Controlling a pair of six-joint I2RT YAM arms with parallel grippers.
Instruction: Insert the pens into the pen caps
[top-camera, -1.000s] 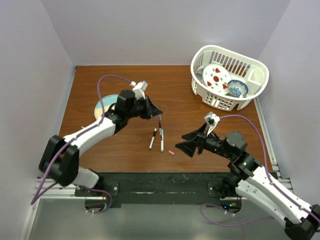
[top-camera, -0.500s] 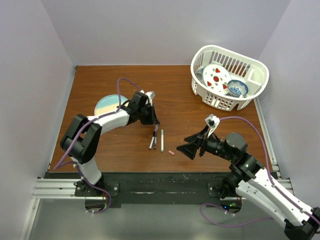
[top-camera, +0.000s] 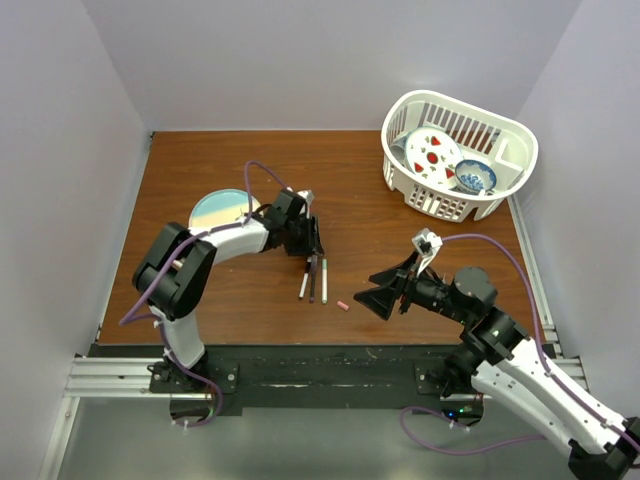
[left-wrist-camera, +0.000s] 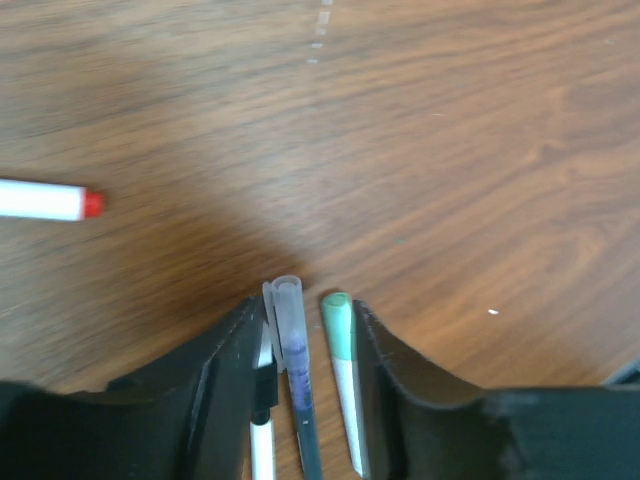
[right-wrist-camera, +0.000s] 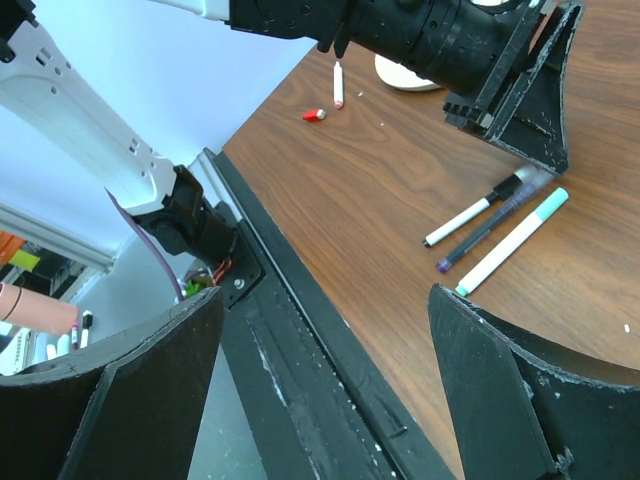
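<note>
Three pens lie side by side mid-table: a white one with a black cap, a dark purple one and a white one with a teal cap. My left gripper is down over their far ends, open. The purple pen, with a translucent cap on its end, lies loose between the fingers, beside the teal-capped pen. A pink-red cap rests near my right gripper, which is open and empty. In the right wrist view a red-tipped pen and a red cap lie farther left.
A white basket holding dishes stands at the back right. A round plate lies at the left behind my left arm. The black rail runs along the table's near edge, just below my right gripper.
My left gripper came down with the purple pen, laid it between the other two pens and opened. The right arm has hardly moved.
</note>
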